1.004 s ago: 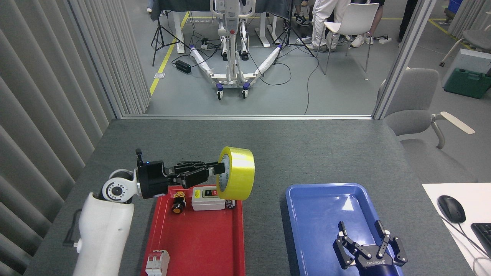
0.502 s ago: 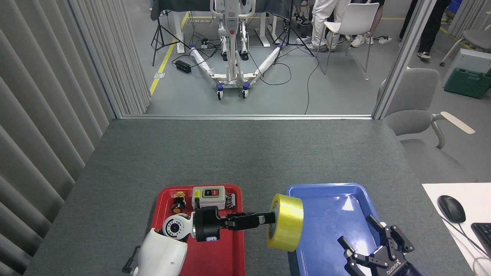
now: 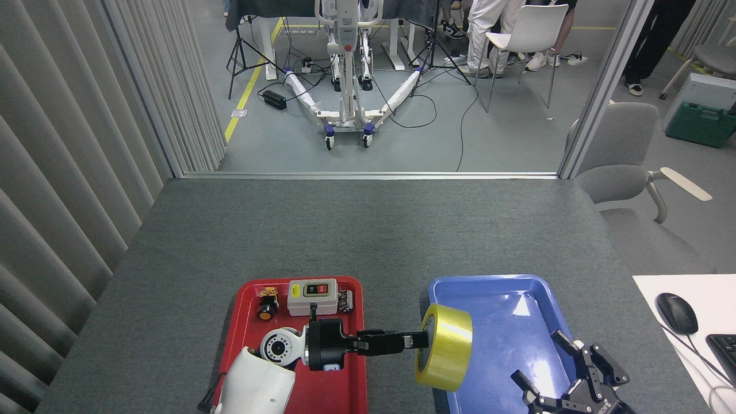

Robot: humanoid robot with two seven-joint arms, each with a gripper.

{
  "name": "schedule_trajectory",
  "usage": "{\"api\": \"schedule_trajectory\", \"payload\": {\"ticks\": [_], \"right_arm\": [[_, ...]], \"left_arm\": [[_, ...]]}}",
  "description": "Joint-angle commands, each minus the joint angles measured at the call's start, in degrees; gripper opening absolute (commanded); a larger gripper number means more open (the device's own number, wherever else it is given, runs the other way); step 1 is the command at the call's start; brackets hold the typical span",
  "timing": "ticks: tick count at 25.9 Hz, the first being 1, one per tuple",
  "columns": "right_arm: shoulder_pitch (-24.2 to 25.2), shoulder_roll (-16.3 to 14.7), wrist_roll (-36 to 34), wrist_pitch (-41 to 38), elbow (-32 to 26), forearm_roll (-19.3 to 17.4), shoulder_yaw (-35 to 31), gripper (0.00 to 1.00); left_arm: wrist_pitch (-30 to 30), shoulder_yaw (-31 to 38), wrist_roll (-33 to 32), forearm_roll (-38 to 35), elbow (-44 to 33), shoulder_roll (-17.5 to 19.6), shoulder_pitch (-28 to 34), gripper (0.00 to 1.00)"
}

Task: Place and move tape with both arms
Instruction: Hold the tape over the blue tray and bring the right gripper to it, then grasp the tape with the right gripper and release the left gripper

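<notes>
The yellow tape roll [image 3: 445,347] stands on edge in the air over the left rim of the blue tray [image 3: 494,287]. My left gripper [image 3: 418,340] reaches in from the left across the red tray [image 3: 247,322] and is shut on the roll's left rim. My right gripper [image 3: 569,368] sits at the bottom right over the blue tray, its black fingers [image 3: 566,341] spread open and holding nothing. It lies right of the tape, apart from it.
A white switch box [image 3: 311,296] and an orange-capped button [image 3: 265,303] lie at the red tray's far end. A mouse [image 3: 676,313] and a keyboard [image 3: 723,351] rest on a white desk at the right. A grey chair [image 3: 618,155] stands beyond the table's right corner.
My left arm carried the tape down and to the right, from above the red tray to the blue tray's left rim. My right gripper drew back toward the bottom edge and turned, staying open.
</notes>
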Motion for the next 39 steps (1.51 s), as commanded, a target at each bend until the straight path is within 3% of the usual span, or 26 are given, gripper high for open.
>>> {"api": "schedule_trajectory", "payload": {"ticks": [1,16,26,27,30,34,35,36,37,39], "right_arm": [[2.3,0.2,0.9,0.0,-1.8,0.0,0.1,1.0],[4.0,1.7,5.0,0.0,-5.9,0.0,10.0,0.99],[-0.2,2.4,5.0,0.0,-5.8,0.4,14.7,0.94],[-0.5,2.5,5.0,0.0,-5.7,0.8,15.4,0.89],[-0.1,2.3,5.0,0.0,-5.7,2.7,15.9,0.59],[2.1,1.7,5.0,0.0,-5.7,3.2,15.9,0.28],[2.3,1.8,4.9,0.0,-5.7,3.3,15.9,0.22],[2.4,1.9,5.0,0.0,-5.7,3.3,15.9,0.18],[2.4,1.9,5.0,0.0,-5.8,3.3,15.8,0.14],[2.4,2.0,4.9,0.0,-5.7,3.2,15.4,0.07]], "left_arm": [[0.0,0.0,0.1,0.0,-0.1,0.0,0.0,0.0],[0.0,-0.1,0.1,0.0,-0.6,0.0,0.1,0.0],[0.0,-3.3,-0.4,-0.6,-1.7,0.0,1.8,0.0],[0.0,-3.4,-0.5,-0.6,-1.8,0.0,2.2,0.0],[0.0,-3.4,-0.4,-0.6,-1.8,0.0,2.2,0.0],[0.0,-3.4,-0.5,-0.7,-1.7,0.0,2.3,0.0],[0.0,-3.4,-0.4,-0.7,-1.6,0.0,2.4,0.03],[0.0,-3.2,-0.3,-0.7,-1.5,0.0,2.4,0.16],[0.0,-2.7,-0.2,-0.6,-1.5,0.0,2.4,0.33],[0.0,-1.8,0.2,-0.4,-1.7,0.0,2.4,0.8]]}}
